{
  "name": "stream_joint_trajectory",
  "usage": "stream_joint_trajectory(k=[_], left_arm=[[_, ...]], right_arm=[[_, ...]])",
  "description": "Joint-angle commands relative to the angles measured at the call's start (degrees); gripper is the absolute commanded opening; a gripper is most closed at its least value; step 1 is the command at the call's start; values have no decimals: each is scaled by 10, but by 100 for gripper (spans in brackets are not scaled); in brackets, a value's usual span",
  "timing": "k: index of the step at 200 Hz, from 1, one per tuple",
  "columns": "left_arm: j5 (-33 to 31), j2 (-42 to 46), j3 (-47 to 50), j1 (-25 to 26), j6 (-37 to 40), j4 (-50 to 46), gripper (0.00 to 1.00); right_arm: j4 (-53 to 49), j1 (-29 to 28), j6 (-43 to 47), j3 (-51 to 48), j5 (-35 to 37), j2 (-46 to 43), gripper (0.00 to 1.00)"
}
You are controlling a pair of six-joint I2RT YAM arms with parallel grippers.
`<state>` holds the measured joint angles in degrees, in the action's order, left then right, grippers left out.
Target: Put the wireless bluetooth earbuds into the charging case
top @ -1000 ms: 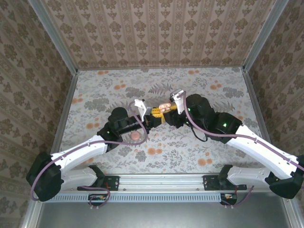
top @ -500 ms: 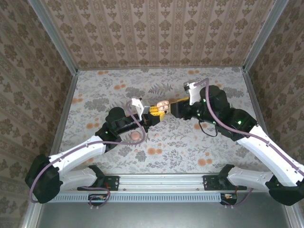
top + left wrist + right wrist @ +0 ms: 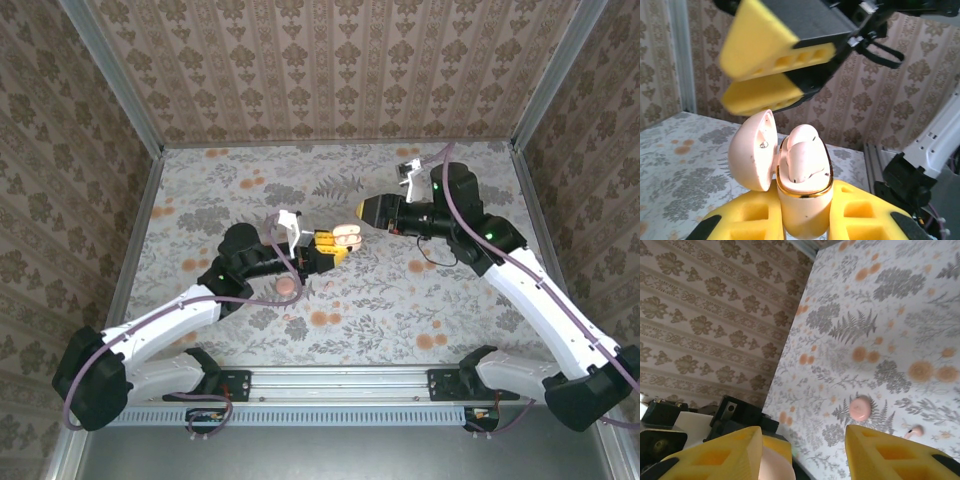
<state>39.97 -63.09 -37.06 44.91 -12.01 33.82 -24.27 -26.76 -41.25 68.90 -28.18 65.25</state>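
Left wrist: left tool [image 3: 805, 222] is clenching the case [image 3: 802, 200], a smooth, glossy cream-pink egg shape with a thin gold rim. The case is standing upright between two yellow foam pads [image 3: 752, 220] with square moulded pockets. Its domed lid [image 3: 752, 150] is hanging open to the left on the hinge. One rounded, glossy earbud [image 3: 801, 159] is sitting in the case's mouth. A second rounded lump is showing behind it; cannot tell whether that is another bud. Right tool [image 3: 772, 70] is hovering just above the lid without touching, its yellow fingers wedge-shaped with a row of holes.

Top external: left tool [image 3: 325, 250] is holding the case [image 3: 346, 235] over the floral-print worktop [image 3: 200, 200]. Right tool [image 3: 372, 210] is hanging just up and right of it, apart. A matte pink round disc [image 3: 290, 287] is lying beside the left arm.

Right wrist: right tool [image 3: 802, 450] is standing released, fingers partly open and gripping nothing. The disc [image 3: 860, 408] is lying flat on the worktop, and a tiny cream-pink earbud [image 3: 914, 431] is lying near it, not touching.
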Motion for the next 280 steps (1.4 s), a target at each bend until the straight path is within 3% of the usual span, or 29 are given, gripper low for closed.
stream_joint_trajectory(k=[1, 148, 280], left_arm=[[48, -8, -24, -3, 1, 13, 0], [54, -47, -51, -9, -9, 16, 0], [25, -56, -40, -17, -28, 20, 0]], right_arm=[[44, 3, -33, -11, -52, 1, 47], [80, 2, -65, -55, -129, 41, 42], [77, 2, -32, -51, -168, 26, 37]])
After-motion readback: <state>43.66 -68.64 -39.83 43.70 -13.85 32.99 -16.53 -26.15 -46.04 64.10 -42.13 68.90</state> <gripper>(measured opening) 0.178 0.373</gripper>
